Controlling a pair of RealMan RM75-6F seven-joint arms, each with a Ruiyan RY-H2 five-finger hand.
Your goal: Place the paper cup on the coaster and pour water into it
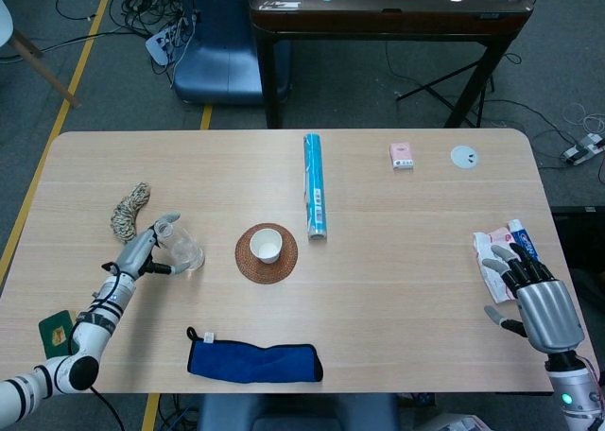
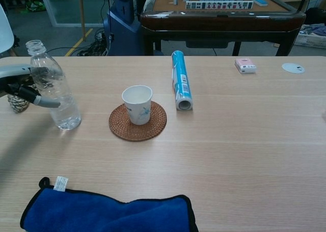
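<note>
I see the paper cup [image 2: 137, 104] standing upright on the round woven coaster [image 2: 137, 121] near the middle of the bench [image 2: 244, 155]. To its left stands the clear water bottle [image 2: 52, 86], uncapped, with a little water at the bottom. My left hand [image 1: 145, 251] is at the bottle, with fingers [image 2: 43, 102] reaching around its side; I cannot tell whether the grip has closed on it. Just beyond that hand lies a coil of rope [image 1: 128, 210]. A blue tube [image 2: 180, 79] lies just right of the coaster, and a blue cloth [image 2: 109, 210] lies along the near edge. My right hand [image 1: 534, 294] is released, fingers spread, resting at the far right edge over a white and blue packet [image 1: 499, 245]. A small pink box [image 2: 245, 65] and a white disc [image 2: 293, 67] sit at the far right.
</note>
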